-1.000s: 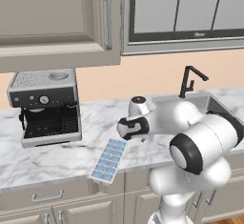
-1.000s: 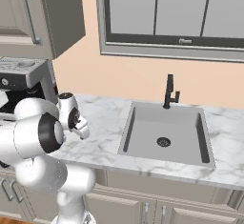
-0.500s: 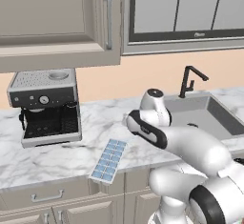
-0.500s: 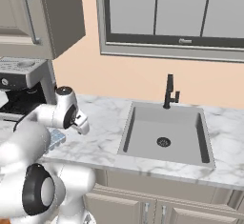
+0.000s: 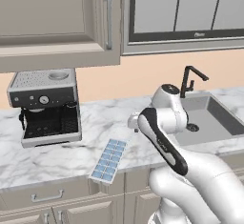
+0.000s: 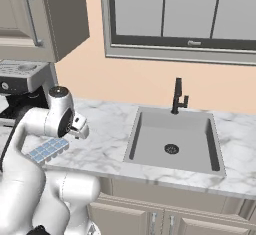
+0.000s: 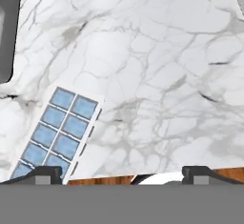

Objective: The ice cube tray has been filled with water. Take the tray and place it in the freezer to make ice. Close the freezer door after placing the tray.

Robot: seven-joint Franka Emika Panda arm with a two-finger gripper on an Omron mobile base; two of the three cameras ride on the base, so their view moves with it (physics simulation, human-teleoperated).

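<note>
Surface: white marble countertop with grey veining [image 5: 66,156], running the full width of the wall, over beige panelled lower cabinets with slim bar handles [image 5: 46,197].

Item on it: small flat pale-blue ice cube tray with whitish cell walls [image 5: 109,159], lying at the counter's front edge, set at a slant, one end apparently overhanging the edge (hard to confirm from this angle); glossy blue water [image 7: 54,117] in its square cells.

Left: boxy silver-and-black espresso machine [image 5: 46,106], well apart from the tray.

Right: recessed grey steel sink [image 6: 172,141] with black curved faucet [image 6: 177,96].

Above: beige wall cupboard [image 5: 57,20]; grey-framed window [image 6: 182,19]; peach wall.

Robot: two-finger gripper [image 7: 119,173] above bare marble just beside the tray, fingertips [image 7: 45,172] spread wide, holding nothing.
</note>
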